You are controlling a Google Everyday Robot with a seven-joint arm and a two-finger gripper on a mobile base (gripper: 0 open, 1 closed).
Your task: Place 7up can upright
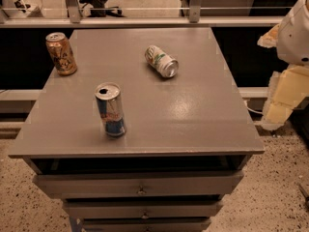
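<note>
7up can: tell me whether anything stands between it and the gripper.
Nothing visible does. The 7up can lies on its side near the table's back; the gripper is beyond the table's right edge, with bare surface between. The orange-gold can and blue-and-silver can stand farther left.

7up can point(161, 61) | white-green | lying on side | rear centre | claw point(282, 99) far right

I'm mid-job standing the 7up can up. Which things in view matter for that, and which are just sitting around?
For the job: white-and-green aluminium 7up can, lying on its side on the grey table; gripper, beside the table's right edge, away from the can.
Just lying about: orange-gold drink can, upright, back left corner; slim blue-and-silver can, upright, front left.
</note>
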